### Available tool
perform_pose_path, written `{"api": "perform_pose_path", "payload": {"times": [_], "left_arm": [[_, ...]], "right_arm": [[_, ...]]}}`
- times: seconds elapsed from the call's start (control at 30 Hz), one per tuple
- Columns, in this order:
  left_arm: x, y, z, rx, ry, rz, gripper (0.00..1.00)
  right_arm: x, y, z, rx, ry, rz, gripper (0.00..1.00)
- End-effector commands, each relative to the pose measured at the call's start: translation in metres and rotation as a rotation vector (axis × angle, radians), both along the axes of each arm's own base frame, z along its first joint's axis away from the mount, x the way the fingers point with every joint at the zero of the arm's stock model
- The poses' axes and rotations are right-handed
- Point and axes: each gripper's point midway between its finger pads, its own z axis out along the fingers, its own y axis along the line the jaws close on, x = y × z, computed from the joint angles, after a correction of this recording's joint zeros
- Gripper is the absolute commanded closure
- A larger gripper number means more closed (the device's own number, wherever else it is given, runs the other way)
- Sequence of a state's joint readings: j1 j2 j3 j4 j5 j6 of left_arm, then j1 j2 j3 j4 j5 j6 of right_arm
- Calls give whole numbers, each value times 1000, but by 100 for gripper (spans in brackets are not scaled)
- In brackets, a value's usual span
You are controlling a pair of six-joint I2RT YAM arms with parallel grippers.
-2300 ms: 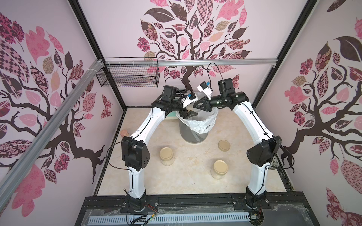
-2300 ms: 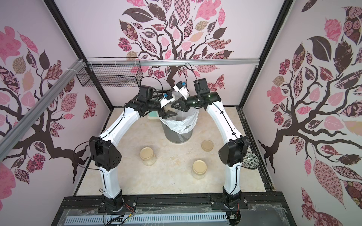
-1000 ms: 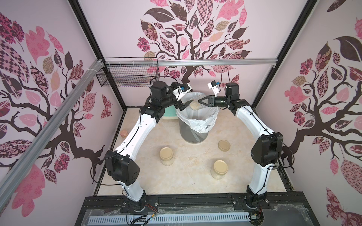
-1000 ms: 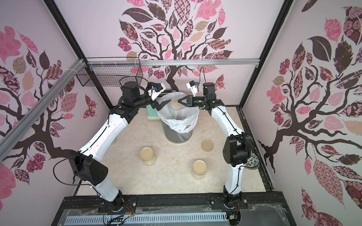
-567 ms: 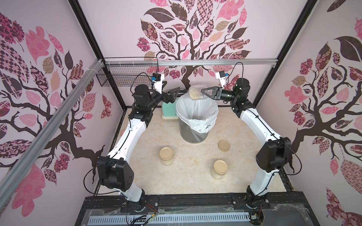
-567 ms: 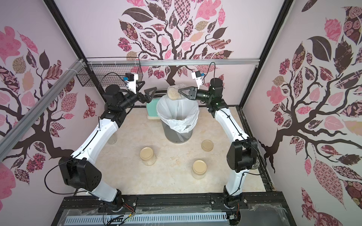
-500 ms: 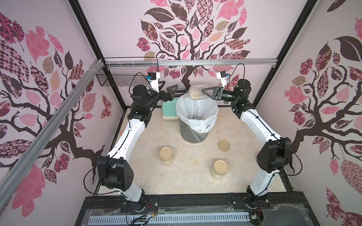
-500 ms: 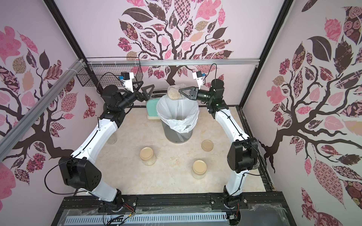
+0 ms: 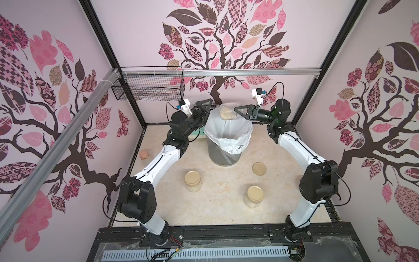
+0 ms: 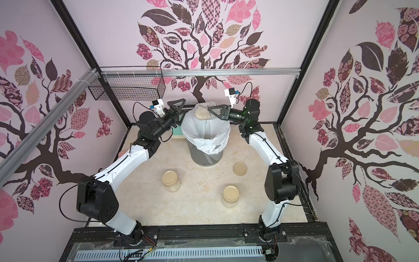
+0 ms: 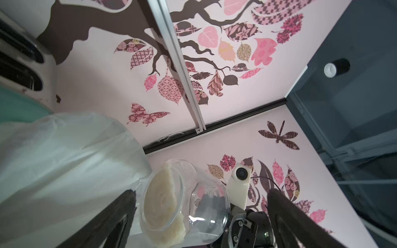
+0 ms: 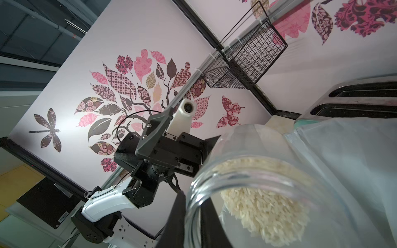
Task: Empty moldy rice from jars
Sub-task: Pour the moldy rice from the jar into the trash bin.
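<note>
One jar up, two to go: rice poised over the bin

The right hand (image 9: 237, 111) is clenched on a lidless jar (image 9: 228, 108). It has raised the jar from low at the mouth of the lined bin (image 9: 221, 156) to just above its far rim and tipped it on its side. The rice (image 12: 264, 206) is banked toward the end away from the hand, and no grains are seen falling. The left hand (image 9: 205, 106), fingers spread and holding nothing, has drawn back beside the bin. A loose lid (image 9: 259, 168) lies on the bench (image 9: 222, 211) near the bin. A capped jar (image 9: 193, 181) and a second capped jar (image 9: 255, 196) wait nearer the front, well apart. The pour looks about to begin: more tilt should drop the rice into the bag, though a jar held this close to the rim could spill behind it.
</note>
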State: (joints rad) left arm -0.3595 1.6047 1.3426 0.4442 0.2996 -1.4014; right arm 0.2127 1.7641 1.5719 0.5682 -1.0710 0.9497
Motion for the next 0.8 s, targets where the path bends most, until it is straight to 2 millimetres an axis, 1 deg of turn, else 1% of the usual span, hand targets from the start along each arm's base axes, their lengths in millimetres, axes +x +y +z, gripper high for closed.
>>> {"api": "perform_pose_path", "payload": {"times": [0.0,0.1,0.17,0.23,0.37,0.47,0.6,0.77], "left_arm": [[7,3,3,-205,105,32,2],[9,-2,2,-231,134,47,2],[11,-9,-2,-247,173,34,2],[12,-20,-10,-287,213,18,2],[11,-47,-12,-344,235,-40,2],[12,-59,-14,-366,258,-58,2],[13,-66,-16,-388,271,-61,2],[14,-71,-10,-413,258,-77,2]], "right_arm": [[-28,-10,59,50,-224,-23,100],[-27,-10,60,56,-223,-23,100],[-27,-10,61,63,-225,-23,100],[-27,-10,62,68,-227,-21,100],[-28,-10,61,70,-227,-24,100],[-30,-11,62,69,-234,-22,100],[-31,-10,59,60,-232,-18,100],[-30,-10,54,60,-222,-16,100]]}}
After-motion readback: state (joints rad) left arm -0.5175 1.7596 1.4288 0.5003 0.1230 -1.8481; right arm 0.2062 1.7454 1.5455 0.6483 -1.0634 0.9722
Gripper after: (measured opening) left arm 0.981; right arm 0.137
